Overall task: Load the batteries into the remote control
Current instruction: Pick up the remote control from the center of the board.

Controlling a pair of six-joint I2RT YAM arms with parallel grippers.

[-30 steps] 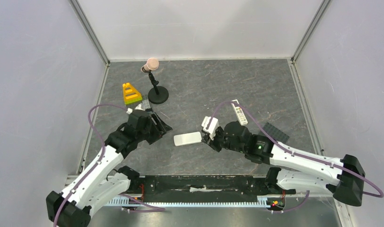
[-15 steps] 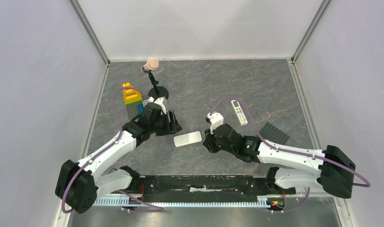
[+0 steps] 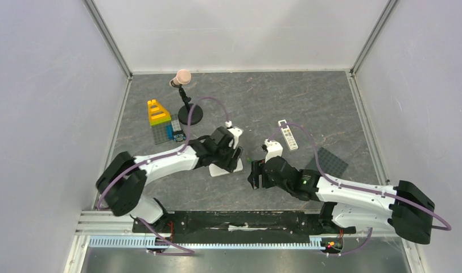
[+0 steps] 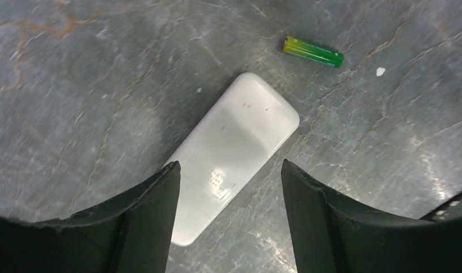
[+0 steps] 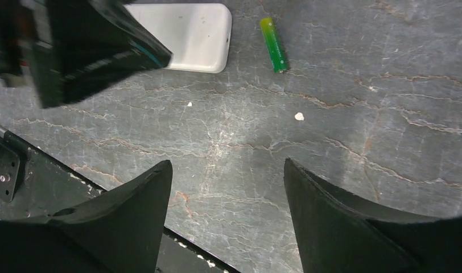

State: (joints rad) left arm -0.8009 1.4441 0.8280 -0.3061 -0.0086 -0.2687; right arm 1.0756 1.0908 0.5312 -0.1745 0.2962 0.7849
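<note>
Since the earlier view, the left arm had swung away from the toy blocks (image 3: 156, 112) to the middle of the table (image 3: 308, 108). The right arm had drawn back from the remote control (image 4: 234, 153) and parted its fingers.

The left gripper (image 4: 230, 165) hung over the remote control with its jaws spread wide. In the left wrist view one finger showed on each side of the remote's near half, and the gripper held nothing. The remote control lay flat near the table's centre, plain white back up.

A green battery (image 5: 273, 44) lay on the stone-grey surface just beyond the remote's rounded end, apart from it.

The right gripper (image 5: 227, 165) hovered nearby, closer to the arm bases. Its jaws were wide apart, with only bare table between them.

Farther back lay a slimmer white remote (image 3: 288, 135). A microphone stand (image 3: 186, 102) stood beside the blocks.
</note>
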